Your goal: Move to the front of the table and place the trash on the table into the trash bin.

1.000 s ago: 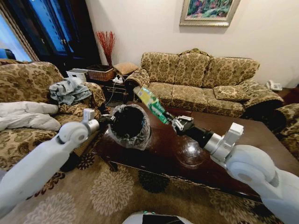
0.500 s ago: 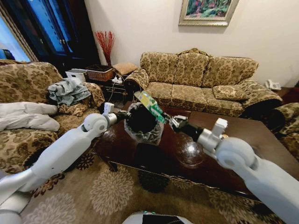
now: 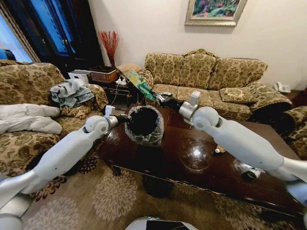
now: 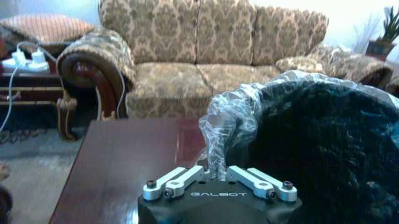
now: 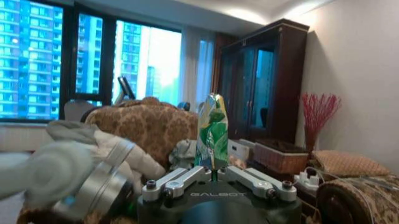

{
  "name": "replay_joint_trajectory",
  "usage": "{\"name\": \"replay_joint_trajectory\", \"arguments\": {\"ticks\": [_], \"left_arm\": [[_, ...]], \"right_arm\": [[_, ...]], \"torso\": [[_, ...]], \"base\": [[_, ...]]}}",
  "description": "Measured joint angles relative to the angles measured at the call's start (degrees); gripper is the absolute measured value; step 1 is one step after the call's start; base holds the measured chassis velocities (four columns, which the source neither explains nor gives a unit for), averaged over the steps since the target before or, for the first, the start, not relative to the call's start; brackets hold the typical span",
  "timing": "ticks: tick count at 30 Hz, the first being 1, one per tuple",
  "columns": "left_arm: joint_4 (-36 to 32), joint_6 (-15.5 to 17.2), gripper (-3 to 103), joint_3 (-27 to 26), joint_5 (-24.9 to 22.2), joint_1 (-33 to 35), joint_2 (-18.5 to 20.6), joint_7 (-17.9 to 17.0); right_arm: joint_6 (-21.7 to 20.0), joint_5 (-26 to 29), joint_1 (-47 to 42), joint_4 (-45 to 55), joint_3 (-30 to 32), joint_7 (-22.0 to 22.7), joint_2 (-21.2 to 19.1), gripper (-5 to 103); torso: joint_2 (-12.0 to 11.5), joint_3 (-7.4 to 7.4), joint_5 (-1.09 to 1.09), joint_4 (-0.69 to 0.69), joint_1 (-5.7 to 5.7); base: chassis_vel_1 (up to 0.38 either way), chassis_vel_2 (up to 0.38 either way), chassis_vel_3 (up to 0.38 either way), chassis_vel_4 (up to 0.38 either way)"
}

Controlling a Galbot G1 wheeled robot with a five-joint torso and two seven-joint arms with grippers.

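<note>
My left gripper is shut on the plastic-bag rim of the small black trash bin, holding it tilted over the left end of the dark brown table. The left wrist view shows the left gripper pinching the crinkly bag beside the trash bin. My right gripper is shut on one end of a long green wrapper, which sticks up and to the left, above and behind the bin. In the right wrist view the green wrapper stands upright from the right gripper.
A small tan-orange piece and a grey-white bottle lie on the table's right part. Patterned sofas stand behind and left of the table. A side table with a basket sits in the far corner.
The right gripper has carried the green wrapper forward and to the left, from beside the bin to above and behind it. The bin has shifted slightly right, then held.
</note>
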Motion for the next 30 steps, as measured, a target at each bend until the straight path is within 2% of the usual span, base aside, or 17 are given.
{"name": "replay_joint_trajectory", "arguments": {"ticks": [3,5,9,10,11,13,14,17,18,19,22,23,26,28,30], "left_arm": [[1.42,0.07,2,1.41,-0.70,-3.04,-1.08,0.09],[1.58,0.29,2,2.29,-1.08,-4.13,-1.45,0.08],[0.78,0.80,2,2.88,-1.54,-4.64,-1.16,-0.08],[0.44,0.84,2,2.87,-1.64,-4.65,-0.93,-0.18],[0.44,0.84,2,2.87,-1.64,-4.65,-0.93,-0.18],[-0.76,0.98,2,2.17,-1.90,-3.91,-0.30,-0.37],[-0.76,0.98,2,2.17,-1.90,-3.91,-0.30,-0.37],[-2.22,1.07,2,1.36,-1.98,-1.99,0.21,-0.73],[-2.71,1.12,2,1.24,-2.02,-1.59,0.24,-0.94],[-2.71,1.12,2,1.24,-2.02,-1.59,0.24,-0.94],[-4.24,1.42,2,0.92,-2.61,-1.24,0.38,-1.42],[-4.24,1.42,2,0.92,-2.61,-1.24,0.38,-1.42],[-5.67,1.72,2,0.11,-3.18,-1.04,1.38,-1.72],[-6.11,1.74,2,-0.25,-3.20,-0.60,1.84,-1.76],[-7.11,1.75,2,-0.95,-3.25,0.54,2.81,-1.81]], "right_arm": [[-0.16,-0.98,-1.46,0.11,0.11,-0.43,-0.35,0],[-0.23,-2.02,-2.93,0.27,0.60,-0.47,-0.37,0],[-1.11,-4.59,-5.16,0.22,1.68,-0.47,-0.39,-1],[-1.12,-5.19,-5.53,-0.23,1.93,-0.47,-0.21,4],[-1.12,-5.19,-5.53,-0.23,1.93,-0.47,-0.21,4],[-1.15,-6.93,-6.33,-1.06,2.13,-0.45,0.07,14],[-1.15,-6.93,-6.33,-1.06,2.13,-0.45,0.07,14],[-1.54,-9.61,-7.02,-1.87,2.07,-1.33,-0.34,31],[-1.53,-10.04,-7.04,-2.36,1.89,-1.39,-0.23,31],[-1.53,-10.04,-7.04,-2.36,1.89,-1.39,-0.23,31],[-1.37,-10.43,-6.93,-3.29,1.67,-1.08,0.53,48],[-1.37,-10.43,-6.93,-3.29,1.67,-1.08,0.53,48],[-1.35,-10.05,-6.87,-2.11,2.23,-0.05,0.11,65],[-1.35,-9.85,-6.93,-1.69,2.75,0.32,-0.12,65],[-1.36,-9.48,-7.29,-0.86,4.22,1.24,-0.67,76]], "torso": [[0.01,-0.01,0.08,-0.06,0.00],[0.01,0.00,0.06,-0.07,0.01],[0.01,0.00,0.03,-0.03,0.00],[0.01,-0.01,0.02,-0.02,0.00],[0.01,-0.01,0.02,-0.02,0.00],[0.01,-0.01,0.03,-0.01,0.00],[0.01,-0.01,0.03,-0.01,0.00],[0.01,-0.01,0.02,-0.02,0.00],[0.01,-0.01,0.02,-0.02,0.00],[0.01,-0.01,0.02,-0.02,0.00],[0.01,-0.01,0.04,-0.02,0.00],[0.01,-0.01,0.04,-0.02,0.00],[0.01,-0.01,0.04,-0.02,0.00],[0.01,-0.01,0.03,-0.02,0.00],[0.01,-0.01,0.03,-0.01,0.00]], "base": [[0.000,0.000,0.000,0.000],[0.000,0.000,0.000,0.000],[0.000,0.000,0.000,0.000],[0.000,0.000,0.000,0.000],[0.000,0.000,0.000,0.000],[0.000,0.000,0.000,0.000],[0.000,0.000,0.000,0.000],[0.000,0.000,0.000,0.000],[0.000,0.000,0.000,0.000],[0.000,0.000,0.000,0.000],[0.000,0.000,0.000,0.000],[0.000,0.000,0.000,0.000],[0.000,0.000,0.000,0.000],[0.000,0.000,0.000,0.000],[0.000,0.000,0.000,0.000]]}}
